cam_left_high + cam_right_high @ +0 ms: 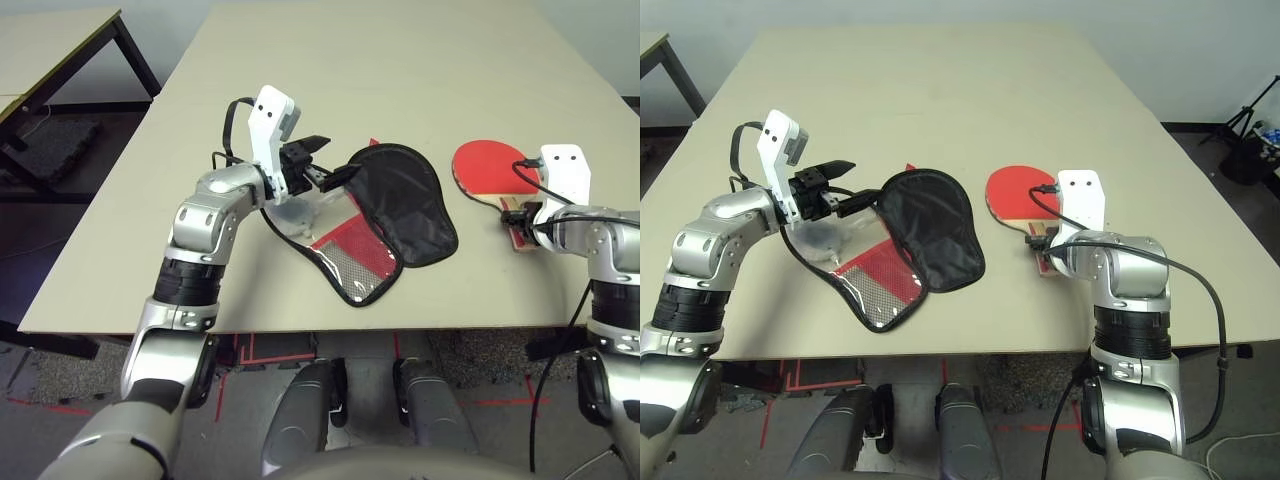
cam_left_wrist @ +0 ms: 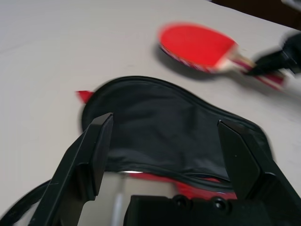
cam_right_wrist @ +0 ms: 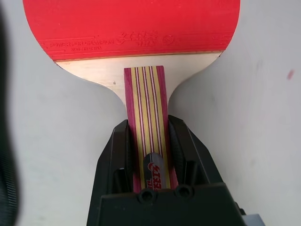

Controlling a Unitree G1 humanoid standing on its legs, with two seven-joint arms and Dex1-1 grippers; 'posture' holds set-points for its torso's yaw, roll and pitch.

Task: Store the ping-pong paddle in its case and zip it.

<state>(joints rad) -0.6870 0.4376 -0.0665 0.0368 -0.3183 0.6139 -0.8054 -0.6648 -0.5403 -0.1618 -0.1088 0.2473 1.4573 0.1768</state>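
Right gripper [image 3: 149,141] clamps striped wooden handle of red-faced ping-pong paddle [image 3: 136,28]; left gripper [image 2: 164,141] spread wide over open red-and-black fabric case [image 1: 395,215].

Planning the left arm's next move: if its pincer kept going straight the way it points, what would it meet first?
Most likely the case: the open left pincer points at its raised black lining. The ping-pong paddle lies farther along that line. Depth is hard to judge.
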